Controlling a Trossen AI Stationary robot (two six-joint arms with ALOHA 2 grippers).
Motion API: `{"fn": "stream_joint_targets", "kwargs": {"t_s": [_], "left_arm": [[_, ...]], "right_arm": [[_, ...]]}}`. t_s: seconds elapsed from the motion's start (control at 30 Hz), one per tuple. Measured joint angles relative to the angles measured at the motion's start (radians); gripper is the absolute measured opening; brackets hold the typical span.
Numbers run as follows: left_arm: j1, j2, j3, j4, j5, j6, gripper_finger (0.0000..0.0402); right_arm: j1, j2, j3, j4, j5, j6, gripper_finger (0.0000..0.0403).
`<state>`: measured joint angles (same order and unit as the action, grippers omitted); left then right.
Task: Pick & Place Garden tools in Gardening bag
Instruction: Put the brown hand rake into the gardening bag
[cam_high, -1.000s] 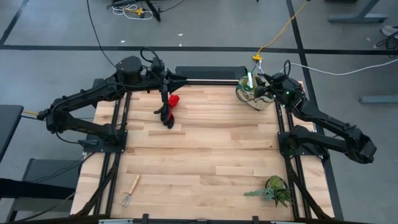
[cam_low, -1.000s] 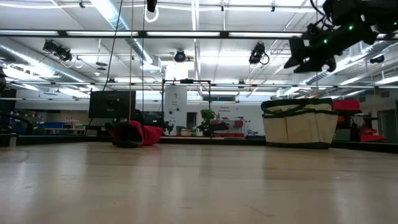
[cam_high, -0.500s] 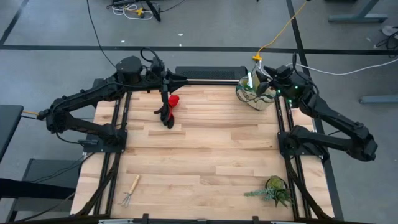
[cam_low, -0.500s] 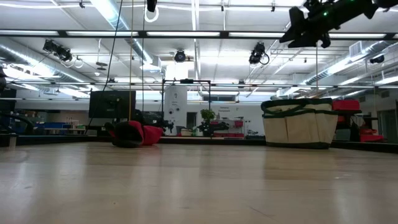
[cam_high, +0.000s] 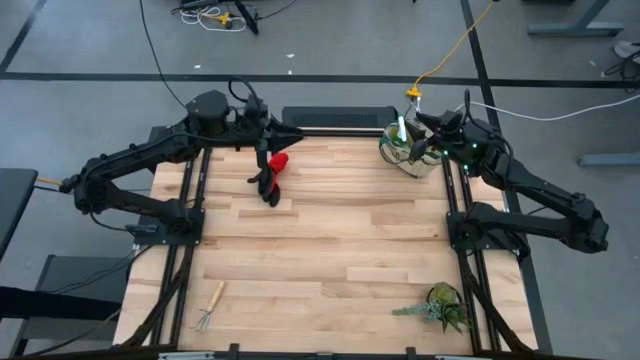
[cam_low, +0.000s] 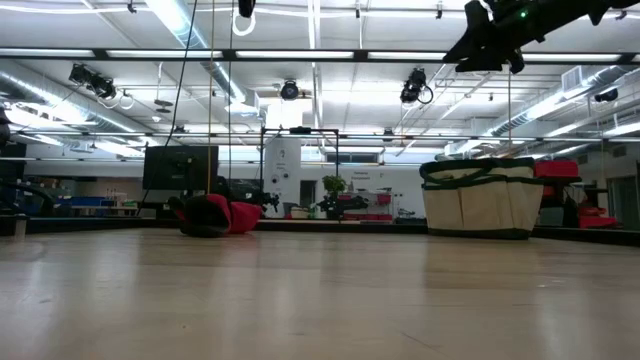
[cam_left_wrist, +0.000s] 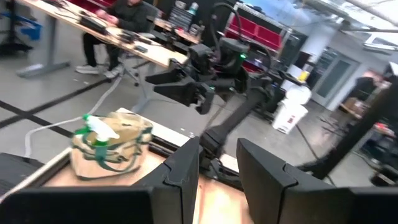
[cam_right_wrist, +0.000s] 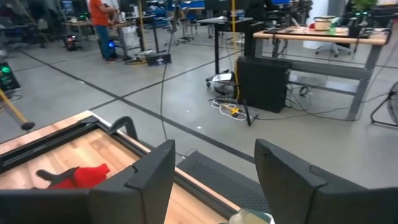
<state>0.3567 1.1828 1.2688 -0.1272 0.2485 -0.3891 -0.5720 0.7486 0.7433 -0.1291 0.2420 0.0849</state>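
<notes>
Gloves lying nearest the left gripper (cam_high: 293, 132)
Its fingers, parted and empty, are hanging just beyond the red-and-black gloves (cam_high: 272, 174); the right gripper (cam_high: 418, 120), half open, is hovering over the gardening bag (cam_high: 408, 151).

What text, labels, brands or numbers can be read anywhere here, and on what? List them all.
None can be read.
The gardening bag shows no visible print.
The gloves show none either.
Signs and screens in the room behind the table are too small and blurred to read.

A leafy green plant (cam_high: 440, 305) lies on the wooden table (cam_high: 330, 250) near its front right corner.
</notes>
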Motion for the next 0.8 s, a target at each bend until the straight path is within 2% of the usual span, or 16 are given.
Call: {"fn": "stream_joint_targets", "kwargs": {"t_s": [0.2, 0.43, 0.8], "left_arm": [[-0.068, 0.000, 0.000, -0.034, 0.007, -0.013, 0.0115], [-0.170, 0.000, 0.000, -0.211, -0.066, -0.061, 0.0115], [-0.331, 0.000, 0.000, -0.403, -0.110, -0.097, 0.0115]], "right_arm": [[0.037, 0.000, 0.000, 0.001, 0.001, -0.001, 0.0222], [0.058, 0.000, 0.000, 0.001, 0.002, -0.003, 0.0222], [0.066, 0.000, 0.000, 0.002, 0.003, -0.002, 0.0222]]}}
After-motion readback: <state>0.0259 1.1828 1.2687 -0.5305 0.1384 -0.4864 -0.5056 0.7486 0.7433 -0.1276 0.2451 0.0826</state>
